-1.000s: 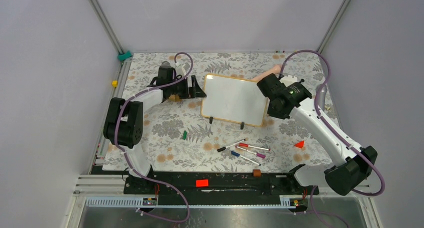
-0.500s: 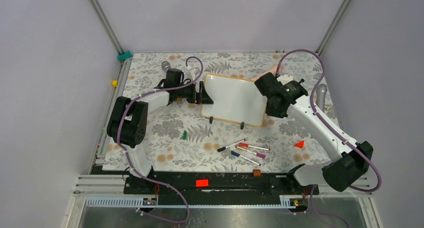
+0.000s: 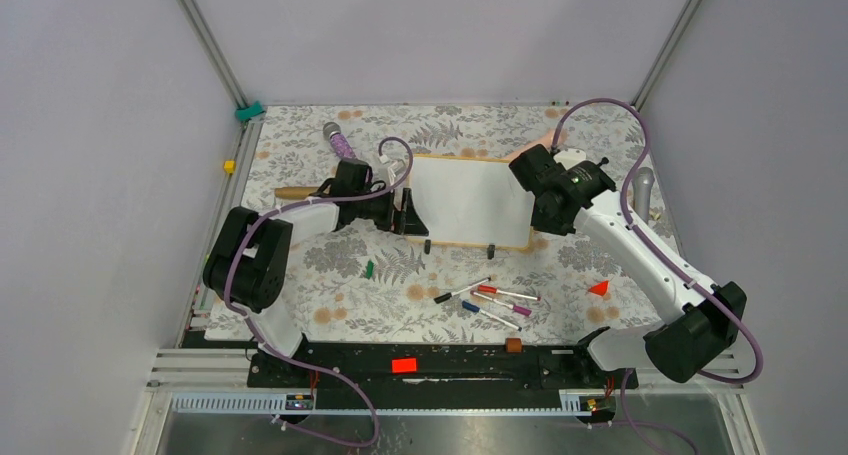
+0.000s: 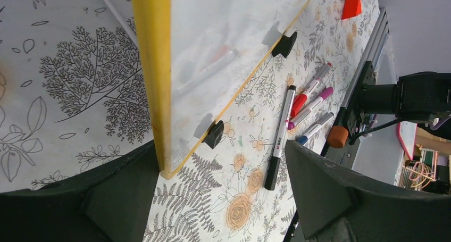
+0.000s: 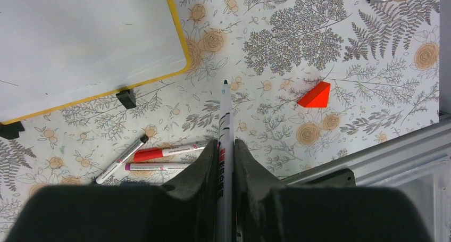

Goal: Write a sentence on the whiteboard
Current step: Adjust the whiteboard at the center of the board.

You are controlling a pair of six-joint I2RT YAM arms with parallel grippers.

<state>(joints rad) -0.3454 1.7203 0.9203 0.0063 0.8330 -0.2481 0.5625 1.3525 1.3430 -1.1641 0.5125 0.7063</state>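
The whiteboard (image 3: 470,200), tan-framed with black clip feet, lies mid-table; its face (image 5: 80,40) shows bare white with only faint marks. The sentence is out of view. My left gripper (image 3: 412,218) is at the board's near left corner, jaws open wide. In the left wrist view the frame edge (image 4: 151,77) runs down beside one finger (image 4: 106,199), and the left gripper (image 4: 222,151) holds nothing. My right gripper (image 3: 540,220) hovers off the board's near right corner. The right gripper (image 5: 226,143) is shut on a white marker (image 5: 225,114) whose dark tip points over the tablecloth.
Several loose markers (image 3: 490,300) lie in front of the board, also seen as markers (image 4: 298,114) from the left wrist. A red wedge (image 3: 599,288) sits right, a small green piece (image 3: 369,268) left, an orange plug (image 3: 513,345) by the front rail. A wooden stick (image 3: 295,192) lies behind my left arm.
My left gripper swung right and nearer, from beside the board's far left edge down to its near left corner. The board shifted slightly. The right arm barely moved, still gripping the marker.
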